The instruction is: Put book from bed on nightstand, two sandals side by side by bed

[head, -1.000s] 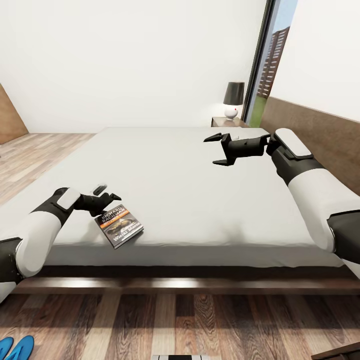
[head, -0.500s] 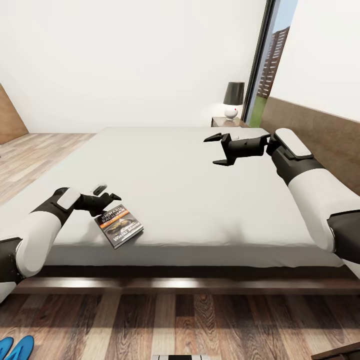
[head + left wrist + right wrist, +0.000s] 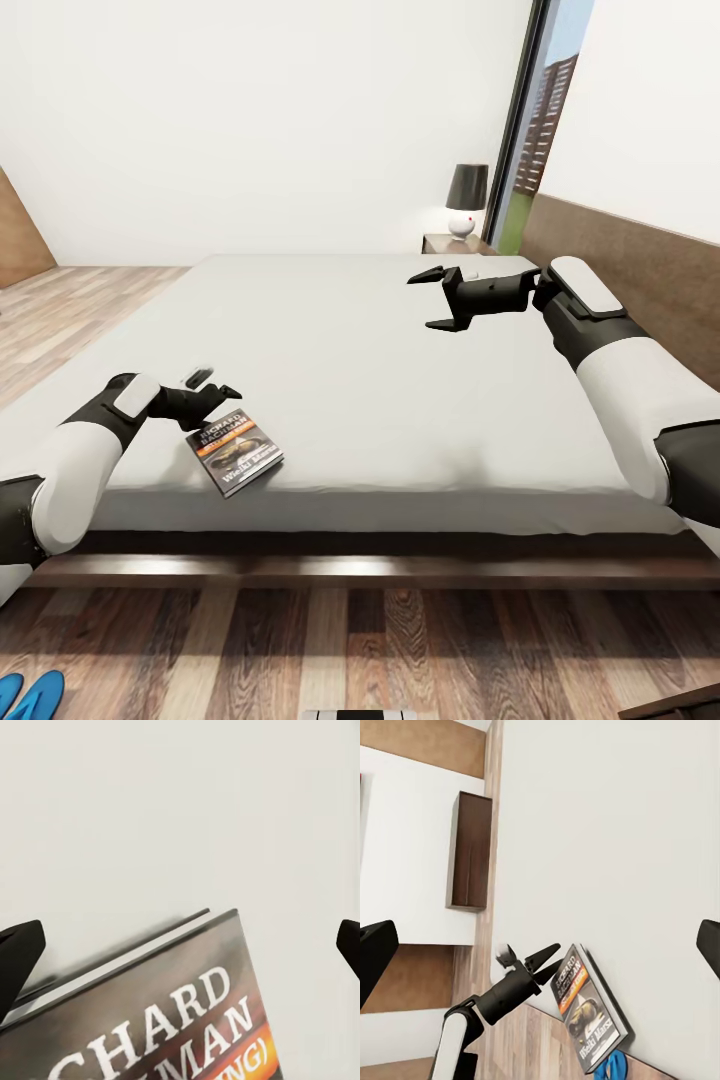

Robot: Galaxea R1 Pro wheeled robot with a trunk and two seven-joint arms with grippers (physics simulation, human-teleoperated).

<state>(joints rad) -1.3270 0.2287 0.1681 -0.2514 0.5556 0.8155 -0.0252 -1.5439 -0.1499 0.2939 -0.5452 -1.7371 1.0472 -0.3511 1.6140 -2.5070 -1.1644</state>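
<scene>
- Book [image 3: 234, 452]: a thin rectangular paperback with a dark grey-brown cover, an orange band and white lettering, lying flat on the bed [image 3: 360, 340] near its front-left edge.
- Mattress of the bed: plain, smooth, off-white, on a dark glossy wooden frame; a wide brown headboard [image 3: 640, 270] runs along the right side.
- Left gripper [image 3: 212, 387]: matte black, its two pointed fingers spread apart and holding nothing, poised just at the book's upper corner; the left wrist view shows the cover's edge between the two fingertips.
- Right gripper [image 3: 436, 300]: black, fingers wide apart and empty, hanging above the mattress well away from the book.
- Sandals [image 3: 30, 692]: two flat bright blue shapes on the striped wooden floor [image 3: 360, 650] at the lower left.
- Nightstand [image 3: 448, 243]: dark brown and square-topped, beyond the bed's far corner, carrying a lamp [image 3: 466, 198] with a black shade and round white base.
</scene>
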